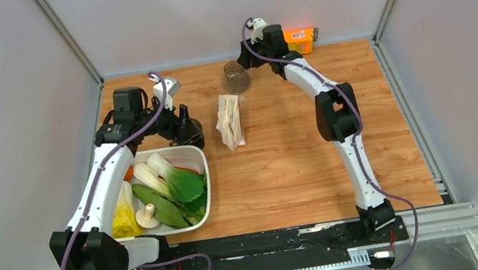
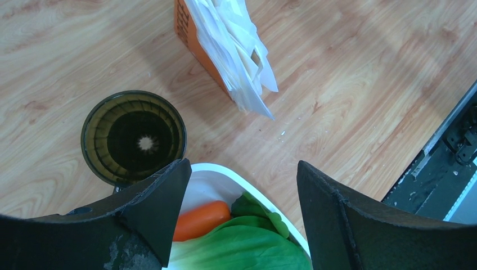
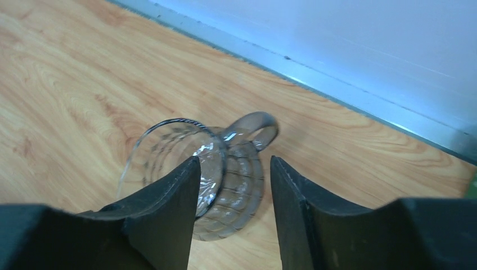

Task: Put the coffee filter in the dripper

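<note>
The dripper (image 2: 134,138), a dark brown see-through cup, stands upright on the wood just beyond my left gripper's left finger. In the top view the left gripper partly hides it. A single coffee filter is out of view. Only the clear-wrapped packet of filters (image 2: 225,50) (image 1: 230,122) shows, lying mid-table. My left gripper (image 2: 243,163) (image 1: 190,130) hangs open and empty over the far corner of the white tray (image 2: 242,180). At the back of the table my right gripper (image 3: 235,158) (image 1: 244,61) is open, its fingers straddling the side of a clear glass jug (image 3: 236,180) (image 1: 236,76) standing upright.
The white tray (image 1: 205,176) at the near left holds bok choy (image 2: 242,247), a carrot (image 2: 202,219), a mushroom and other vegetables. An orange box (image 1: 301,39) stands against the back wall. The grey wall runs close behind the jug.
</note>
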`<action>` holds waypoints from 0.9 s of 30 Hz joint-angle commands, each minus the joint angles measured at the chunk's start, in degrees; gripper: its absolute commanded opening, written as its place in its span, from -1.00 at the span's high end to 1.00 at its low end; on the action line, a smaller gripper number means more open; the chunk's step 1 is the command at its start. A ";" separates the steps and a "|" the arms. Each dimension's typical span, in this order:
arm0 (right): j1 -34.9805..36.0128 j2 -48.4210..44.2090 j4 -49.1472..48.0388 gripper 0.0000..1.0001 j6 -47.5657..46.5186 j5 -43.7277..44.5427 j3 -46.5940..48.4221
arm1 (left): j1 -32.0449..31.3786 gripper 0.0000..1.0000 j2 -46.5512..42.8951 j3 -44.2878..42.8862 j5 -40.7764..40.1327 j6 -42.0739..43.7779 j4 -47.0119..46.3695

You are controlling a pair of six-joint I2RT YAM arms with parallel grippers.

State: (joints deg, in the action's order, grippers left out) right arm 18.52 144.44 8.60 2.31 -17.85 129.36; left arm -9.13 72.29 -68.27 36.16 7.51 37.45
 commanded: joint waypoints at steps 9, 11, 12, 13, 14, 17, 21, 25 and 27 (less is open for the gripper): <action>-3.65 0.46 -5.10 0.03 4.35 2.81 -0.01 | 1.84 -0.58 14.58 -14.06 -11.82 -10.00 -4.46; -3.34 1.18 -5.09 0.03 3.92 2.37 -0.26 | 2.04 -0.58 16.95 -16.17 -13.95 -12.57 -5.81; -3.21 1.45 -5.11 0.03 3.79 2.07 -0.44 | 2.01 -0.58 17.68 -17.33 -14.86 -13.42 -7.26; -3.09 1.60 -5.13 0.03 3.74 1.58 -0.76 | 2.01 -0.58 19.42 -17.99 -16.47 -15.18 -7.99; -2.92 1.75 -5.09 0.03 3.51 0.93 -1.16 | 2.05 -0.58 20.32 -19.61 -17.39 -16.14 -9.19; -1.81 1.71 -5.09 0.03 2.20 -0.46 -2.73 | 2.04 -0.58 26.47 -24.03 -21.72 -19.42 -10.25; -0.38 1.57 -4.98 0.03 0.84 -1.08 -4.60 | 2.03 -0.58 34.72 -31.21 -25.04 -21.83 -9.71; 0.31 0.51 -4.74 0.05 0.55 -2.90 -6.89 | 2.03 -0.58 41.41 -36.25 -25.65 -23.51 -11.09; 0.70 -0.57 -4.74 0.07 0.42 -4.33 -8.53 | 2.03 -0.58 44.24 -37.71 -25.17 -24.19 -12.29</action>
State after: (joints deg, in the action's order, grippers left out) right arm 18.48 145.25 5.65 3.99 -18.48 122.85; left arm -7.40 112.27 -101.93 12.32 -13.39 27.81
